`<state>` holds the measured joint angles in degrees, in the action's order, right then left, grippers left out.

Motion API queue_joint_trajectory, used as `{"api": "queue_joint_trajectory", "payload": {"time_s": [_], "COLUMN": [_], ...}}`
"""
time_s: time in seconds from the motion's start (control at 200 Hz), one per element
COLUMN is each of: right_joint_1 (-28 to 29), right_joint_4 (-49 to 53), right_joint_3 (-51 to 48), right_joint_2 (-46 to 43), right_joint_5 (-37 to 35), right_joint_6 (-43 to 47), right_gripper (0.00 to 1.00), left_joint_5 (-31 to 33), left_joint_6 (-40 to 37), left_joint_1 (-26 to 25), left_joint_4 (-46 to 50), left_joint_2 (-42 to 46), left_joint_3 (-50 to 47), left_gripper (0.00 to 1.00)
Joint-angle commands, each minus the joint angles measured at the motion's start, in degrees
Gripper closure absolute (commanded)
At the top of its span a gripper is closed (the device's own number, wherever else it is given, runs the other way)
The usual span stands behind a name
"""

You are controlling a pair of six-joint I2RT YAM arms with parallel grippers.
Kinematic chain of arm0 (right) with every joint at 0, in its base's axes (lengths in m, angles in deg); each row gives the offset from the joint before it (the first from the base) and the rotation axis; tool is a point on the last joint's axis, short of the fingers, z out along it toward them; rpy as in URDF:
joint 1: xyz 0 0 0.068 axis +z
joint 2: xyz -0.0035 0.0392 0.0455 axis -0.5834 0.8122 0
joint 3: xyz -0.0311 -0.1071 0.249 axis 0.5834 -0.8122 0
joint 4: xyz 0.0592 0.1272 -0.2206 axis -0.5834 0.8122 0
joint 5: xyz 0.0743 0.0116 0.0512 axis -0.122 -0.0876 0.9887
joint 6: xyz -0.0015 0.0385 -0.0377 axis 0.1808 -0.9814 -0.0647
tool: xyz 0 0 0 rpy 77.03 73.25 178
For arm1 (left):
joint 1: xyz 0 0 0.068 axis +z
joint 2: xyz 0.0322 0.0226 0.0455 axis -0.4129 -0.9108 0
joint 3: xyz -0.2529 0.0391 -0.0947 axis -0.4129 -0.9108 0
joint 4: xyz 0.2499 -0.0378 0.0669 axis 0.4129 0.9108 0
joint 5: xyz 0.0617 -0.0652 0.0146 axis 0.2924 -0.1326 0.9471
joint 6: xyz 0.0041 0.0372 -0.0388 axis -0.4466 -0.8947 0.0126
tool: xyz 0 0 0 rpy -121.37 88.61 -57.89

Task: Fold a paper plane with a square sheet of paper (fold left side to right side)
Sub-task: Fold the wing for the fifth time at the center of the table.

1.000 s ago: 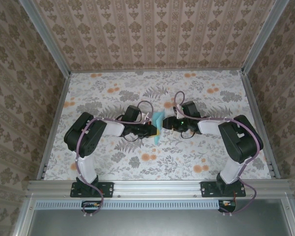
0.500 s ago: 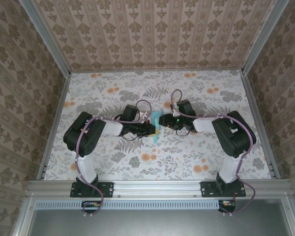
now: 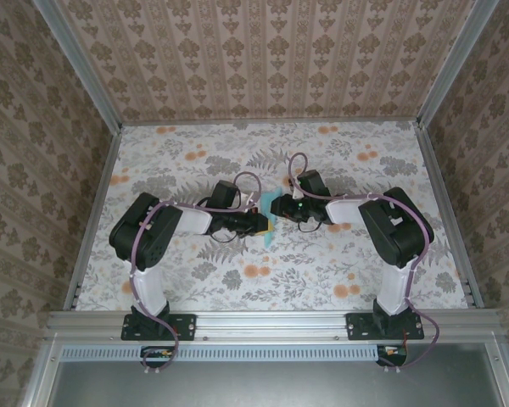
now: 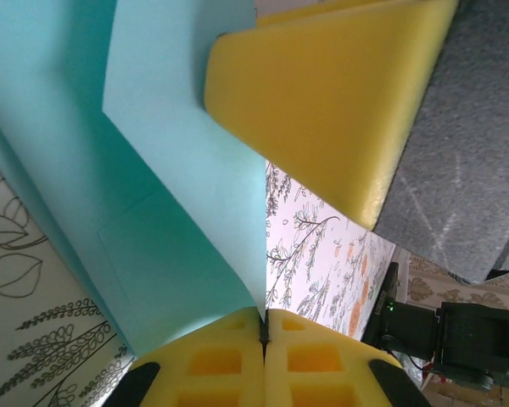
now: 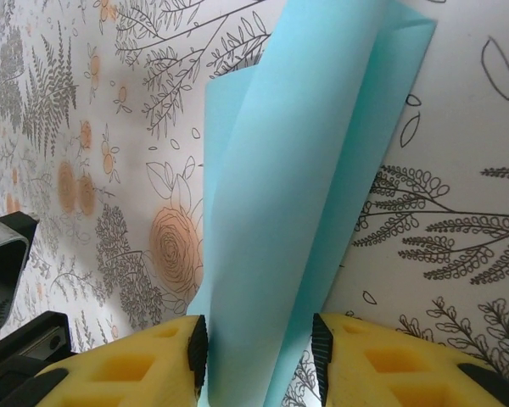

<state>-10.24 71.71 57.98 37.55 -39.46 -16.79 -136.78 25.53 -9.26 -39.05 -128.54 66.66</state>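
Note:
The light-blue sheet of paper (image 3: 269, 225) is folded into narrow layers and resting on the table between the two arms. My left gripper (image 3: 261, 223) is shut on one thin edge of the paper (image 4: 153, 212), its yellow pads (image 4: 229, 356) pressed together at the left gripper (image 4: 265, 326). From the other side, my right gripper (image 3: 276, 209) straddles the bulging fold of the paper (image 5: 288, 186). The right gripper (image 5: 259, 348) is open, with its black-ribbed pads (image 5: 198, 348) close on either side of the fold. One of its yellow fingers (image 4: 322, 102) shows in the left wrist view.
The floral table cover (image 3: 339, 254) lies under both arms. A metal frame (image 3: 93, 212) and patterned walls close in the left, right and far sides. Both arm bases (image 3: 157, 326) sit on the near rail.
My right gripper has moved left onto the paper and its jaws have narrowed round the fold. The left gripper has kept its hold in about the same place.

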Motion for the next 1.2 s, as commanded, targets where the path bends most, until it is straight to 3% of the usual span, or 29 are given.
{"api": "queue_joint_trajectory", "payload": {"time_s": [0.0, 0.375, 0.575, 1.195], "right_joint_1": [0.4, 0.4, 0.4, 0.4], "right_joint_4": [4.1, 4.2, 4.1, 4.8], "right_joint_3": [1.3, 1.7, 1.6, 1.7], "right_joint_2": [2.0, 3.2, 3.2, 3.0], "right_joint_5": [-2.3, -2.1, -2.1, -1.8], "right_joint_6": [-0.2, -0.9, -0.9, -0.6], "right_gripper": [0.60, 0.61, 0.61, 0.61], "left_joint_5": [-0.3, 0.4, 0.0, -2.0], "left_joint_6": [-1.2, -2.9, -4.8, -2.9], "left_joint_1": [0.5, 3.1, 5.0, 3.2], "left_joint_4": [1.1, 7.7, 12.8, 10.5], "left_joint_2": [0.1, 8.1, 6.0, -4.2], "left_joint_3": [-0.4, 0.3, 4.2, 10.2], "left_gripper": [0.89, 0.67, 0.56, 0.57]}}
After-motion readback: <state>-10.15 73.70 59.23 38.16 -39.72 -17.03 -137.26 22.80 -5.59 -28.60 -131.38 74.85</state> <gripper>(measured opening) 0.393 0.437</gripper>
